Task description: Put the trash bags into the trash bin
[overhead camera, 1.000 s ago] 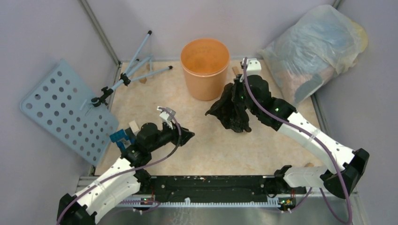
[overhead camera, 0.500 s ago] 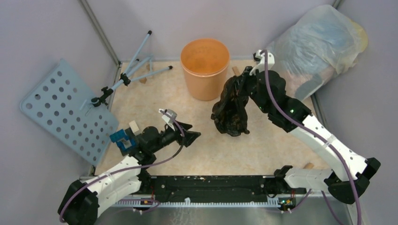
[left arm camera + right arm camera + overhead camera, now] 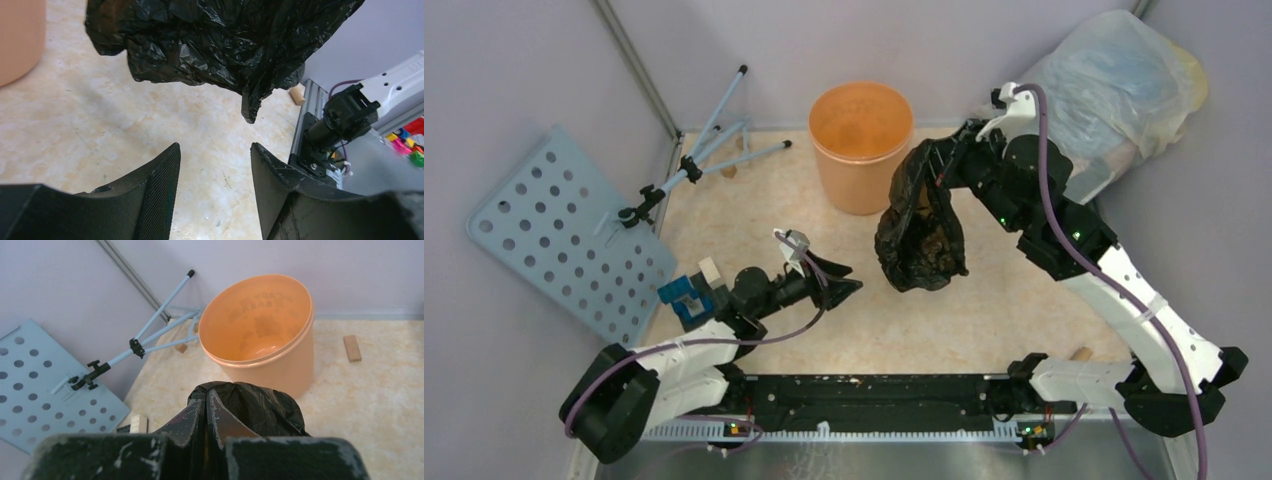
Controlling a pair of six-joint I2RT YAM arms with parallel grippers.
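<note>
The black trash bag hangs crinkled from my right gripper, which is shut on its top edge, just right of the orange trash bin. The bag is off the floor. In the right wrist view the shut right gripper pinches the bag, with the empty bin just beyond. My left gripper is open and empty, low over the floor, pointing at the bag. In the left wrist view the left gripper stands wide apart below the hanging bag.
A big translucent stuffed bag leans in the back right corner. A pale blue perforated board and a folding stand lie at the left. Small wooden blocks lie on the floor near the bin.
My right gripper has lifted the black bag up off the floor, nearly straight up. My left gripper has reached slightly further right.
</note>
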